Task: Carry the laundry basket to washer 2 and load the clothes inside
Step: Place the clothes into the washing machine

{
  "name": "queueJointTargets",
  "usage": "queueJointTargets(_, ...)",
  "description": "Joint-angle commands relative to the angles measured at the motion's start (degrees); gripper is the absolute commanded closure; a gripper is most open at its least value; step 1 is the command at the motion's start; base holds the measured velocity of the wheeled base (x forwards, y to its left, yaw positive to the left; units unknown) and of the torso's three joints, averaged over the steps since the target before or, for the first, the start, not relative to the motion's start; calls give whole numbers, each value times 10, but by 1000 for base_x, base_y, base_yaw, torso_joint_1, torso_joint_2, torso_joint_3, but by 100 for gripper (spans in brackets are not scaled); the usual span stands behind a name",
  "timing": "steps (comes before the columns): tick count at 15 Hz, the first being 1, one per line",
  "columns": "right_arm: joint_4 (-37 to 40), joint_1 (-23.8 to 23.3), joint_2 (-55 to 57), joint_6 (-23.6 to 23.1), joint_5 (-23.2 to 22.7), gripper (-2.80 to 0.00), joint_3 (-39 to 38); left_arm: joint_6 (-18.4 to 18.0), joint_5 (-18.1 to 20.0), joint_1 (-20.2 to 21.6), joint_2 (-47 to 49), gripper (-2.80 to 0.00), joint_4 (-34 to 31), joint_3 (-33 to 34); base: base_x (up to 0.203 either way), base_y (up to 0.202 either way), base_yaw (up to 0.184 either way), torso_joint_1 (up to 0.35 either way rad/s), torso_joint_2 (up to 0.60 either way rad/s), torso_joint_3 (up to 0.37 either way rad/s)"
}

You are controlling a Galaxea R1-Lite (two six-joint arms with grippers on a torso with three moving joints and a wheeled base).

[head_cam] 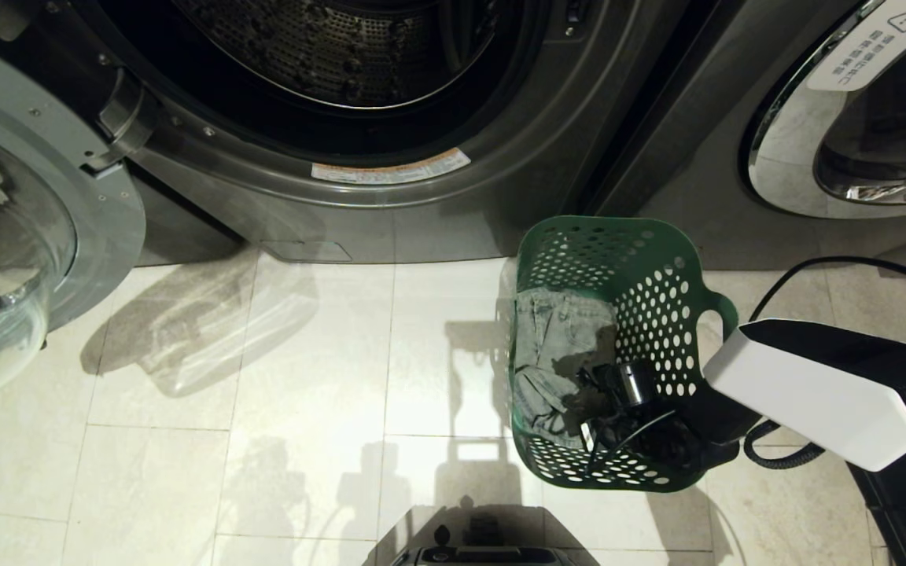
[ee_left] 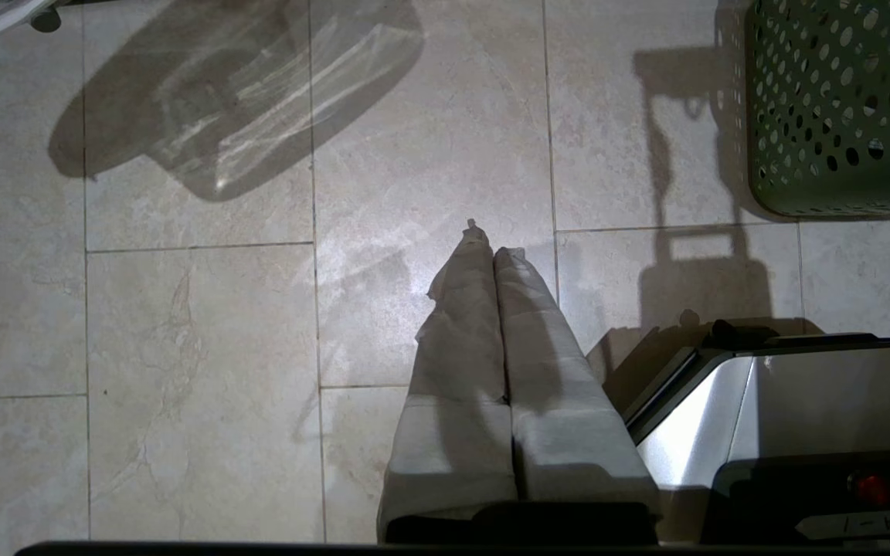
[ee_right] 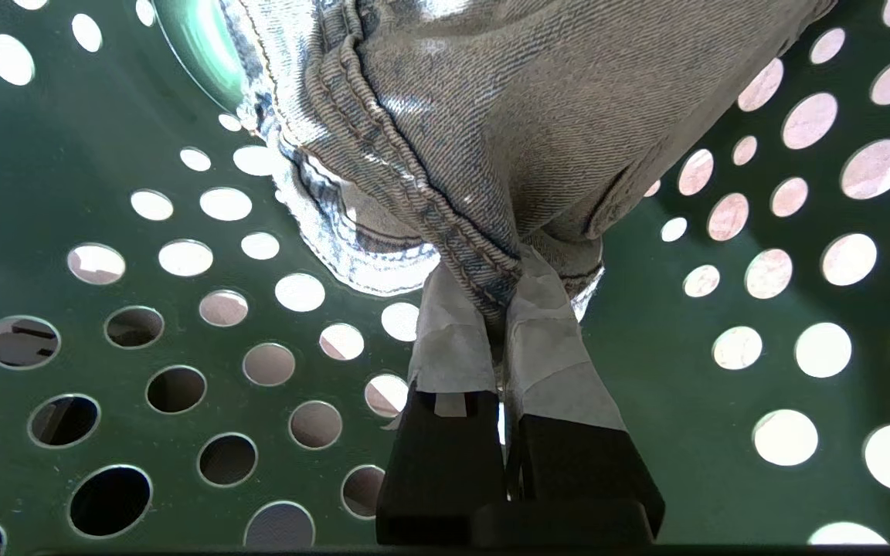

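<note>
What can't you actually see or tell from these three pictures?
- Head view: the open washer is cut off by the top edge, so no number label shows.
- Head view: the right gripper is deep in the basket; its own dark body hides the jaws there.
- Right wrist view: how much of the denim is pinched; the fold hides it.
- Left wrist view: mostly floor and the idle left gripper.
</note>
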State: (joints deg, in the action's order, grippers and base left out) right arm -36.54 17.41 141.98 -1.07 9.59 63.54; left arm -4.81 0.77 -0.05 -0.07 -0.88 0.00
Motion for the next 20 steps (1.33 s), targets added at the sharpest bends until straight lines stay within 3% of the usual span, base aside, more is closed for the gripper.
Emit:
queueJointTargets(1, -8, 0, 0, 0, 1, 0, 0, 0, 0, 0, 0, 0, 0, 1, 0, 0, 0, 0, 0, 0)
queueJointTargets(10, 2, 0, -49, 4, -2, 0, -32, 0, 0, 0, 0, 0, 0, 1, 0, 0, 0, 0, 0, 0)
queueJointTargets(17, 166, 0, -227, 36, -5, 0, -71, 0, 0, 0, 0, 0, 0, 1, 0, 0, 0, 0, 0, 0)
queueJointTargets(20, 185, 5, -319, 40, -18, 0, -115, 0, 0, 0, 0, 0, 0, 1, 0, 0, 0, 0, 0, 0)
